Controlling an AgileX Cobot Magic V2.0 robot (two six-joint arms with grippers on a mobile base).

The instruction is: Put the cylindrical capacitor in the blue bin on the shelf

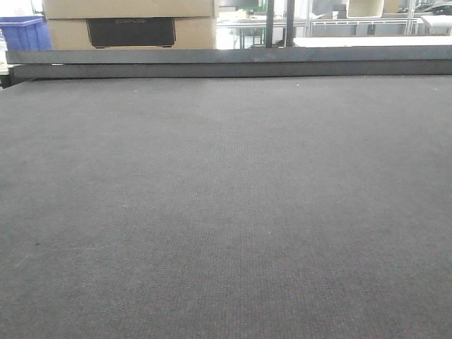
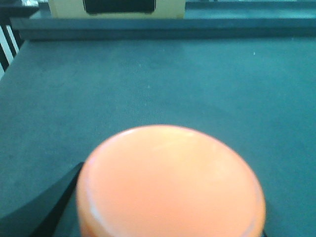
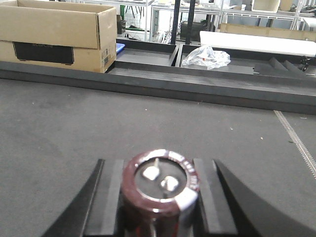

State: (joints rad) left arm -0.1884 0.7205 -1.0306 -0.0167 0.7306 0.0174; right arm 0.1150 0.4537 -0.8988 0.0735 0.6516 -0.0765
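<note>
The cylindrical capacitor (image 3: 160, 182), a dark maroon stub with a pale stripe and two silvery terminals on its top, stands upright in my right gripper (image 3: 159, 170), which is shut on it just above the dark table top (image 3: 74, 128). In the left wrist view a round orange thing (image 2: 170, 182) fills the space between the jaws of my left gripper (image 2: 168, 219). One dark finger (image 2: 52, 207) lies against its left edge. A blue bin (image 1: 22, 32) shows at the far left beyond the table. Metal shelving is in view far back. Neither gripper shows in the front view.
A raised dark rail (image 1: 226, 62) runs along the table's far edge. Behind it stand a cardboard box (image 3: 54, 32), a crumpled clear plastic bag (image 3: 206, 55) and a white board (image 3: 256, 43). Metal racking stands far back. A roller strip (image 3: 296, 143) lies at the right.
</note>
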